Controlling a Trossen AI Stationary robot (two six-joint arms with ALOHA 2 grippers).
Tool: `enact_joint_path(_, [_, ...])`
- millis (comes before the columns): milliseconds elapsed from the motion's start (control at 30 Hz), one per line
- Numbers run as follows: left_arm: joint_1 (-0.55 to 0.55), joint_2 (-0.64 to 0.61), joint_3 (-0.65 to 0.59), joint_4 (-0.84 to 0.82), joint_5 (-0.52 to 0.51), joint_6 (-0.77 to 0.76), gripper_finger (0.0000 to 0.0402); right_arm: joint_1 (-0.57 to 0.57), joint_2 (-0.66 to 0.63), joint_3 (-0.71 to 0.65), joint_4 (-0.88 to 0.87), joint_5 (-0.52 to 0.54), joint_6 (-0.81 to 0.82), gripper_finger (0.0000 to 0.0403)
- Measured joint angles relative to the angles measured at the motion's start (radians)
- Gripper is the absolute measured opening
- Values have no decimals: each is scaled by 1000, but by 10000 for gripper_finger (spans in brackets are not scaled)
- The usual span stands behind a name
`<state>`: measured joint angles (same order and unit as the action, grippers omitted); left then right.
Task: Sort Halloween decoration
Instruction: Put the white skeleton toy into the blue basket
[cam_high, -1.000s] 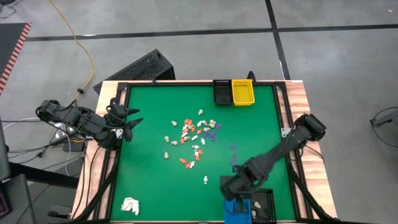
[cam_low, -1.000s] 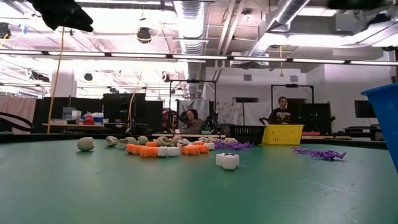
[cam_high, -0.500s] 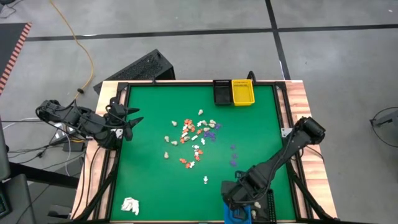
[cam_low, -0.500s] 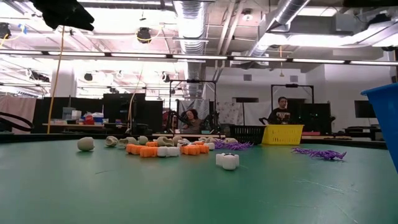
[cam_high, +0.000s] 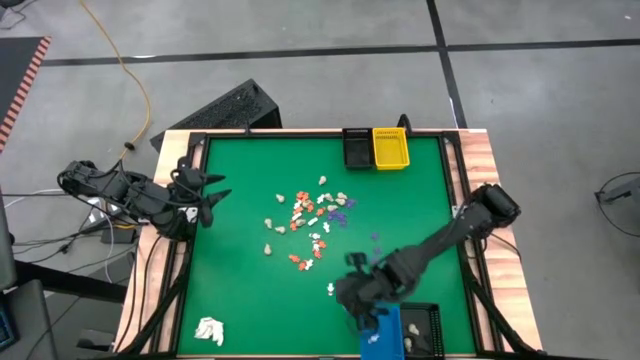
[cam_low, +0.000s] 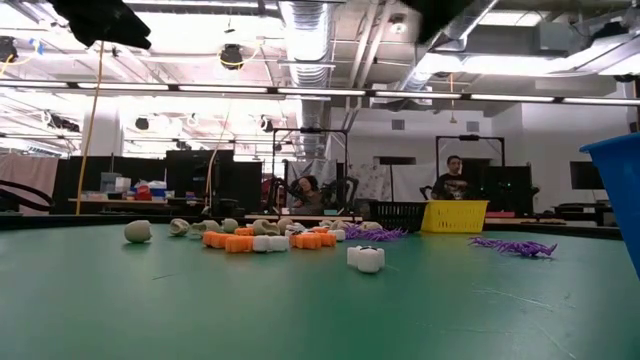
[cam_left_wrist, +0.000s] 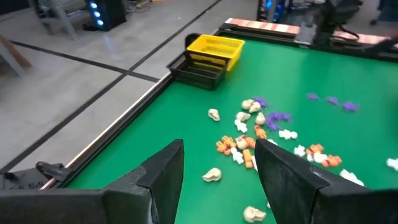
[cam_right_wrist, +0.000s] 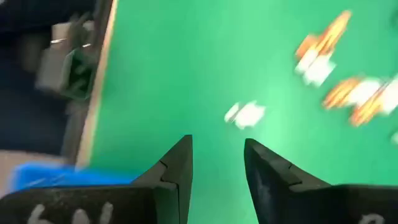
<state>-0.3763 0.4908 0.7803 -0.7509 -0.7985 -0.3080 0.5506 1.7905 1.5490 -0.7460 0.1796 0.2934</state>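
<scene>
The Halloween decoration (cam_high: 312, 215) lies as several tiny orange, white, cream and purple pieces on the green mat, mid-table; the low view shows the same decoration (cam_low: 262, 238). One white piece (cam_high: 330, 290) rests alone nearer the front, and the right wrist view shows this white piece (cam_right_wrist: 245, 114) ahead of the fingers. My right gripper (cam_high: 347, 292) (cam_right_wrist: 217, 140) hovers just right of it, open, with nothing between its fingers. My left gripper (cam_high: 213, 195) (cam_left_wrist: 217, 144) waits open at the table's left edge.
A blue bin (cam_high: 381, 335) and a black bin (cam_high: 425, 330) stand at the near right edge. A yellow basket (cam_high: 390, 148) and a black basket (cam_high: 357, 148) stand at the far edge. A white wadded lump (cam_high: 209, 330) lies at the near left corner.
My right gripper has swung from above the blue bin toward the table's left, out over the green mat beside the lone white piece. The pieces on the mat lie as before.
</scene>
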Motion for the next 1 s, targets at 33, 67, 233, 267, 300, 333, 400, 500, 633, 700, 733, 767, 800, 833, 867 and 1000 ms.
enact_joint_path(33, [0, 0, 0, 0, 12, 7, 189, -16, 0, 0, 27, 3, -66, 142])
enact_joint_path(67, [0, 0, 0, 0, 22, 10, 189, -31, 6, 0, 59, 3, -133, 143])
enact_joint_path(233, [0, 0, 0, 0, 33, 12, 189, -93, 51, 0, 137, -29, -374, 148])
enact_joint_path(267, [0, 0, 0, -1, 33, 12, 189, -101, 66, 0, 136, -45, -404, 150])
enact_joint_path(300, [0, 0, 0, -1, 33, 12, 189, -110, 82, 0, 131, -68, -427, 152])
enact_joint_path(333, [0, 0, 0, -1, 34, 12, 189, -121, 96, 0, 129, -90, -450, 154])
enact_joint_path(400, [0, 0, 0, -1, 33, 12, 189, -142, 119, 0, 116, -135, -505, 161])
enact_joint_path(500, [0, 0, 0, -1, 33, 12, 189, -163, 147, 0, 118, -202, -610, 173])
enact_joint_path(633, [0, 0, 0, -1, 33, 8, 189, -174, 168, 0, 115, -214, -742, 192])
enact_joint_path(700, [0, 0, 0, -1, 33, 8, 189, -174, 180, 0, 110, -216, -771, 202])
enact_joint_path(733, [0, 0, 0, -1, 33, 7, 189, -174, 182, -1, 109, -220, -780, 206])
enact_joint_path(767, [0, 0, 0, -1, 33, 7, 189, -174, 182, -1, 107, -228, -794, 209])
enact_joint_path(800, [0, 0, 0, -1, 33, 7, 189, -175, 188, -1, 116, -234, -812, 211])
enact_joint_path(833, [0, 0, 0, -1, 32, 7, 189, -175, 191, 0, 129, -235, -824, 213])
enact_joint_path(867, [0, 0, 0, -1, 32, 7, 189, -175, 193, 1, 131, -236, -840, 214])
enact_joint_path(1000, [0, 0, 0, -1, 32, 3, 189, -173, 213, 1, 136, -260, -870, 214])
